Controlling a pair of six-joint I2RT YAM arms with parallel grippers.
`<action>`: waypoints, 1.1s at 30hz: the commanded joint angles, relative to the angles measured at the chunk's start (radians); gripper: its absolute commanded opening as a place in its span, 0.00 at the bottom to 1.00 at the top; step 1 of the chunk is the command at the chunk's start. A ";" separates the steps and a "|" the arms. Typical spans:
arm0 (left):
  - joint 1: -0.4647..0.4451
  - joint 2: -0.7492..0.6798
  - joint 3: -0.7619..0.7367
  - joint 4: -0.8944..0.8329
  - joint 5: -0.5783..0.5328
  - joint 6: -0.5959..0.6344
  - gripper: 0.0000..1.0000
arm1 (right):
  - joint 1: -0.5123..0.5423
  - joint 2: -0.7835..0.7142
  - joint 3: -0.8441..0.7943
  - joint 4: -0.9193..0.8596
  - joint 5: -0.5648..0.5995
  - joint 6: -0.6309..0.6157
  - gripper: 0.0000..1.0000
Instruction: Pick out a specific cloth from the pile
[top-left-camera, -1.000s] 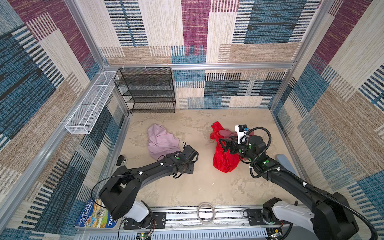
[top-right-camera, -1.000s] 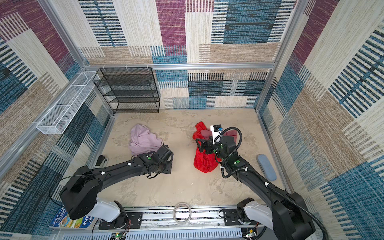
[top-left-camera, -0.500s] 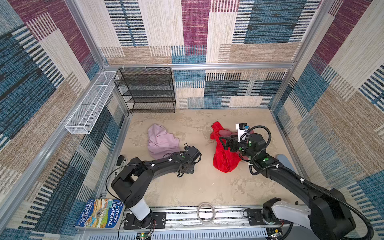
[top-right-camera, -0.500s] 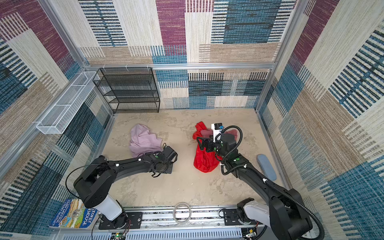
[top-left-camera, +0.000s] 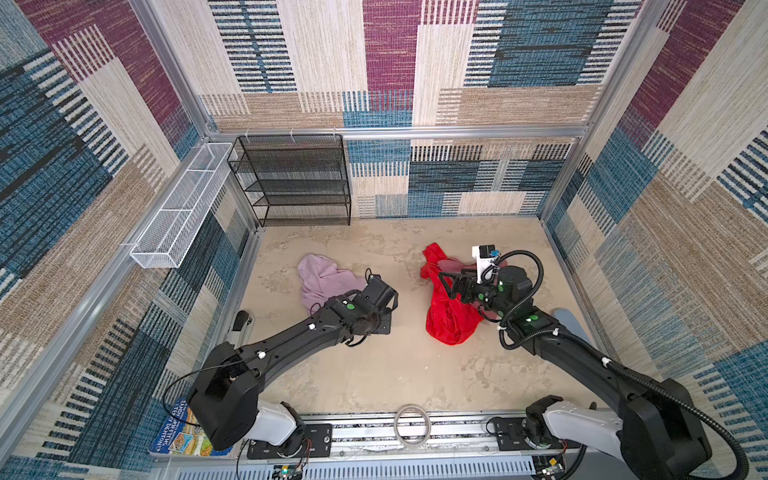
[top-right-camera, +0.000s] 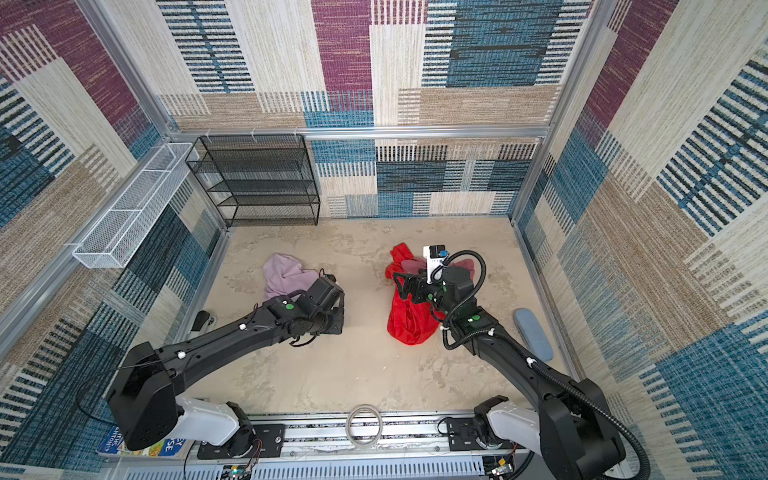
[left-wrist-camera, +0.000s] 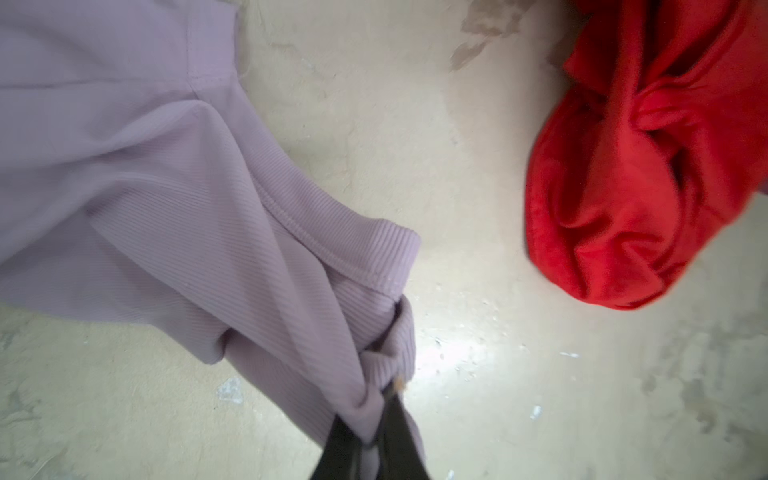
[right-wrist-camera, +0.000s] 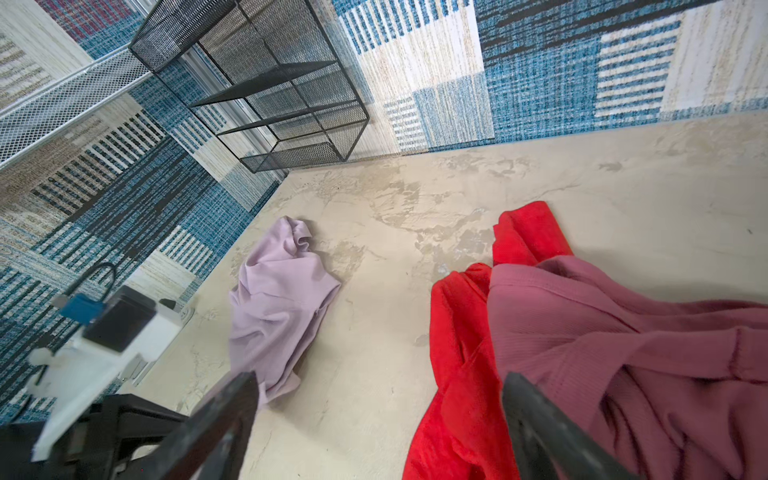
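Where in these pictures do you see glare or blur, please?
Left wrist view: a bright glare patch on the table beside the pinched lilac cloth, and the red cloth is soft-edged. Right wrist view: the near fingers are blurred. Both top views look sharp.

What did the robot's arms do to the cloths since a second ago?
The left claw pinched shut on an edge of the pale lilac cloth. The pinched edge has been lifted off the table. The right claw stayed open over the pile of red and mauve cloths, which did not move.
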 joint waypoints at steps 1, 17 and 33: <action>0.001 -0.044 0.037 -0.080 0.029 -0.004 0.00 | 0.000 0.012 0.014 0.024 -0.027 0.023 0.94; 0.099 -0.186 0.260 -0.266 -0.065 0.106 0.00 | -0.001 0.040 0.031 0.032 -0.064 0.037 0.93; 0.459 -0.082 0.257 -0.028 0.092 0.227 0.00 | -0.001 0.084 0.054 0.030 -0.077 0.033 0.93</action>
